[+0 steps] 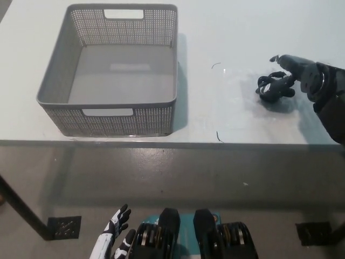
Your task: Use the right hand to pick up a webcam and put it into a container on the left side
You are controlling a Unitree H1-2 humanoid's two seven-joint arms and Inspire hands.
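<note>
Webcam, small, black and lumpy, sits on the white counter, right of the empty grey perforated plastic basket. Black right hand spreads open over it. White left hand rests low, fingers apart.

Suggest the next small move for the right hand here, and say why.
Probably lower and close the fingers around the webcam. The right hand is over it with fingers apart and holds nothing yet, and the grey basket on the left holds nothing. The left hand rests low by the body.
</note>
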